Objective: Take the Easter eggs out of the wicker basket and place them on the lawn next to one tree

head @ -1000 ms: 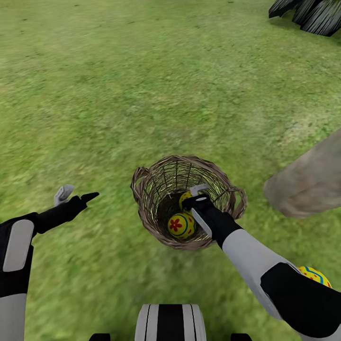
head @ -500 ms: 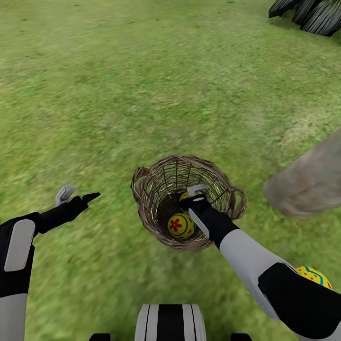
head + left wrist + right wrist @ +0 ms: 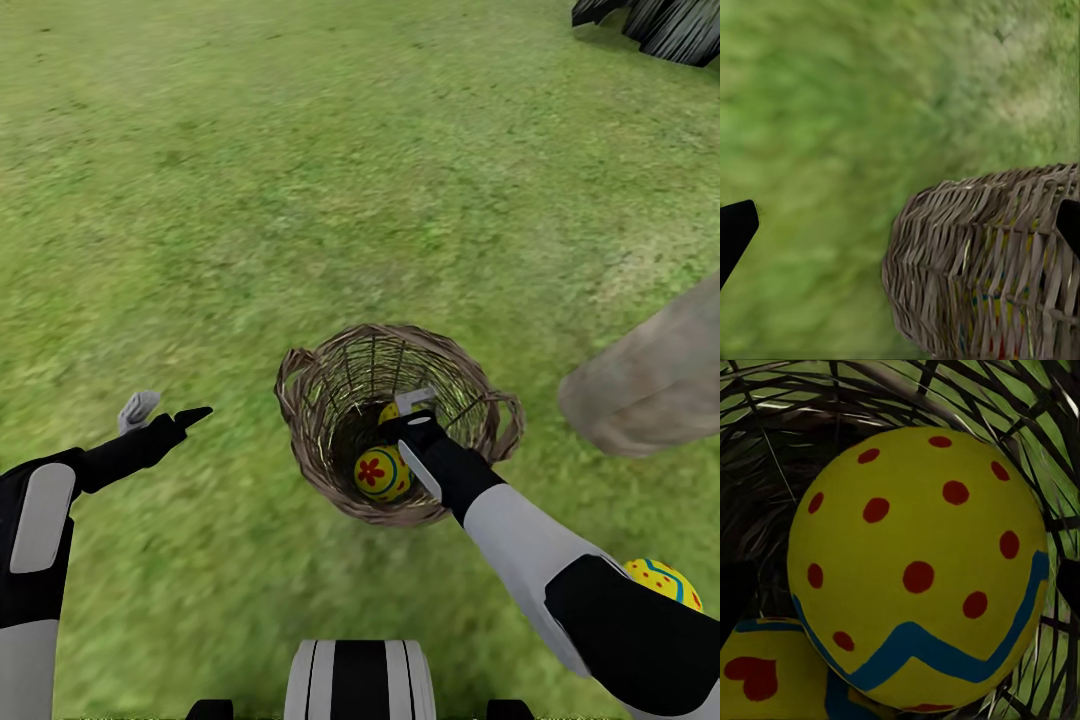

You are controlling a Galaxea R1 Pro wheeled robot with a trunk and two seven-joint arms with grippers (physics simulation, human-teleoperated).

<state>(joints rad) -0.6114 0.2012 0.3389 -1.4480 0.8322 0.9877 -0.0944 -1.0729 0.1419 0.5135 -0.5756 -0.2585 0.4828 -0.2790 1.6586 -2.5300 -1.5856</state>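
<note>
The wicker basket is rough, open-woven brown twig. The dotted egg looks smooth, painted and softly glossy. The lawn is matt, mottled grass.

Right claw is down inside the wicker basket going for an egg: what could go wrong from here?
1. The right claw sits near the wicker basket's rim; lifting could snag the weave and tip the basket.
2. The red-dotted egg is glossy and round, and touches the heart egg; it may slip or knock its neighbour.
3. One egg already lies beside the right arm; a swing could roll it.
</note>
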